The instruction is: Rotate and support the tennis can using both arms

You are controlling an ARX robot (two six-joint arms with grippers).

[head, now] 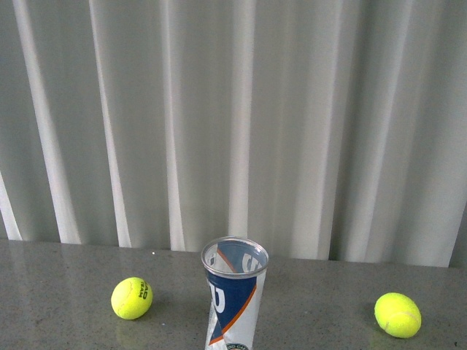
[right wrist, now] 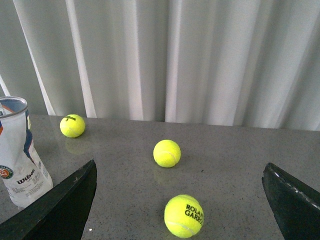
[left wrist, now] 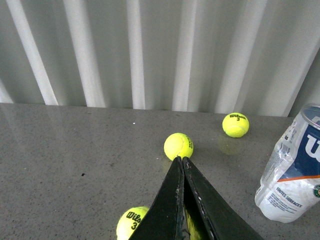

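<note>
Black left pincer point(left wrist: 182, 159) is closed and empty; right pincer point(right wrist: 180, 200) is spread wide — also empty. Between them the tennis can point(head: 233, 295) stands upright on the grey surface point(head: 66, 266), long axis vertical, open rim up; neither arm looks clearly nearer.

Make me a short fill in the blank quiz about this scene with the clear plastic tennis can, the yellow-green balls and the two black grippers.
1. The clear plastic tennis can stands upright with its top ____.
2. The black left gripper has its fingers ____.
3. The black right gripper has its fingers spread ____.
4. In the front view, ____ yellow-green tennis balls lie on the grey table.

Missing words: open; shut; open; two
</note>
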